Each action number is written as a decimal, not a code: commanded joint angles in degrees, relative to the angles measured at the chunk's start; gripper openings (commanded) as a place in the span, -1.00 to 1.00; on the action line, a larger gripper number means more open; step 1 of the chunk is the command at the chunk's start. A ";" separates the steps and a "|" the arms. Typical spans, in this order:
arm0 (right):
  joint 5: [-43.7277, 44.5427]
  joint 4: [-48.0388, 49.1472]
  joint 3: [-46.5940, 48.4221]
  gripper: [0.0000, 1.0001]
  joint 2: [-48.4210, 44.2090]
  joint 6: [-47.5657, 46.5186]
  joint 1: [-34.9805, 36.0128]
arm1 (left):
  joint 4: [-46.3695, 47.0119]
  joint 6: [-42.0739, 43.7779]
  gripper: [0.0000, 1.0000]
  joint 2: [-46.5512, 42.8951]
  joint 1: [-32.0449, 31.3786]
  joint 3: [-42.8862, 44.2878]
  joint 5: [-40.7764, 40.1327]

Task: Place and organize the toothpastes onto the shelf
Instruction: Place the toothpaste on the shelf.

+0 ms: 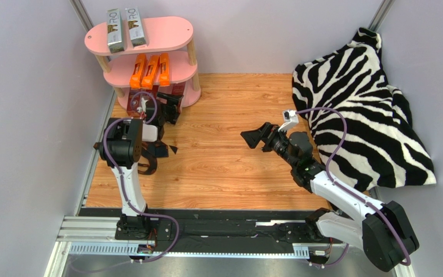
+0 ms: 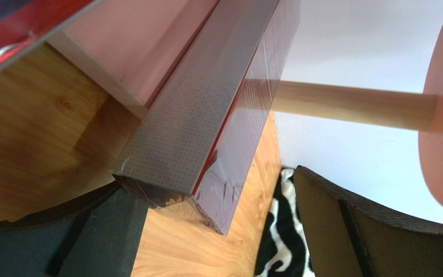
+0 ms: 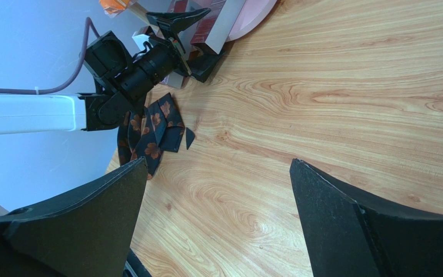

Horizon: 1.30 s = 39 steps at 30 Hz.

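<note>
From above, the shelf [image 1: 166, 29] stands at eleven o'clock on the surface [image 1: 224, 167], with two silver-grey cartons [image 1: 114, 30] on its top board, orange cartons [image 1: 148, 70] below, and the left gripper [image 1: 167, 109] nosed in at the bottom tier. Only the left wrist view shows a dark red carton [image 2: 206, 115] between its jaws, which stand apart with a gap at six o'clock. The right gripper [image 1: 252, 138], over by the zebra cloth [image 1: 368, 115], has its jaws spread wide.
</note>
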 commanded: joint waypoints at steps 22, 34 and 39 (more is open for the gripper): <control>-0.33 3.32 -0.52 0.99 0.44 0.17 -0.47 | -9.36 11.03 0.98 -3.28 -2.21 5.19 6.09; -0.77 3.41 -0.43 1.00 0.71 0.44 -0.73 | -11.66 14.90 0.98 -6.61 -2.21 3.27 5.38; -0.95 3.76 -0.52 0.99 1.15 0.70 -0.73 | -3.42 17.26 0.98 -10.39 -2.38 -3.40 5.90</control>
